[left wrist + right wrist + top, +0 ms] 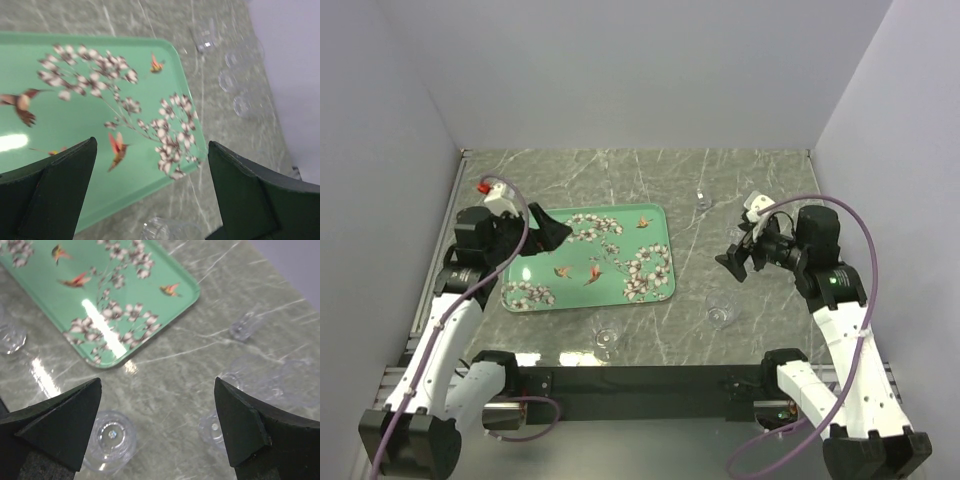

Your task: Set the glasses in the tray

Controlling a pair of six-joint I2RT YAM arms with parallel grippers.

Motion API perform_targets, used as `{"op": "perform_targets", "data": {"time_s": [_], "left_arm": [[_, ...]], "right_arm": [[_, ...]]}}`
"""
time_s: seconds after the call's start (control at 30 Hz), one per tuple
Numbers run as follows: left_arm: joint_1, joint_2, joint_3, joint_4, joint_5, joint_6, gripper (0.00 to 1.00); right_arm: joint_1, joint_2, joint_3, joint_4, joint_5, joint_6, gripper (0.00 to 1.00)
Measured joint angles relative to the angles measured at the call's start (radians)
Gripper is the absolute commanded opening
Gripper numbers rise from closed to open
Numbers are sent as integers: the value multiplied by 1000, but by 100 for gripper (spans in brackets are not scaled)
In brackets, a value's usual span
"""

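Tray (582, 292) sits centre-left on the bench (770, 175). Left claw (552, 233) over its upper-left corner, right claw (735, 262) right of it. Glasses (721, 313) scattered on bench, outside tray.

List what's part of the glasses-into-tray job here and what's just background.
Job:
- tray
- glass at the back
- glass near the right arm
- glass by the tray's near edge
- faint glasses in the wrist views, count unclear

Not the job:
- marble table
- grey walls
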Motion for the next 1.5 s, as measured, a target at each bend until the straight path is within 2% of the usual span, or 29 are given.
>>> {"op": "perform_targets", "data": {"time_s": [0.1, 0.3, 0.5, 0.63, 0.8, 1.13, 1.5], "left_arm": [[-41, 34, -12, -1, 43, -10, 99], [-197, 127, -11, -19, 35, -11, 99], [-368, 250, 13, -114, -69, -10, 99], [-435, 264, 53, -216, -138, -11, 99], [-481, 254, 92, -322, -188, -39, 99], [-532, 156, 94, -539, -199, -142, 99], [-567, 127, 94, -678, -221, -255, 98]], "right_arm": [[0, 26, -2, -35, -14, -32, 100], [0, 39, -3, -55, -14, -51, 100], [0, 46, -11, -55, -8, -49, 100], [0, 45, -31, -54, 5, -49, 100], [0, 45, -55, -61, 15, -52, 100], [-12, 31, -81, -53, 42, -53, 100], [-18, 6, -129, -37, 59, -48, 100]]}}
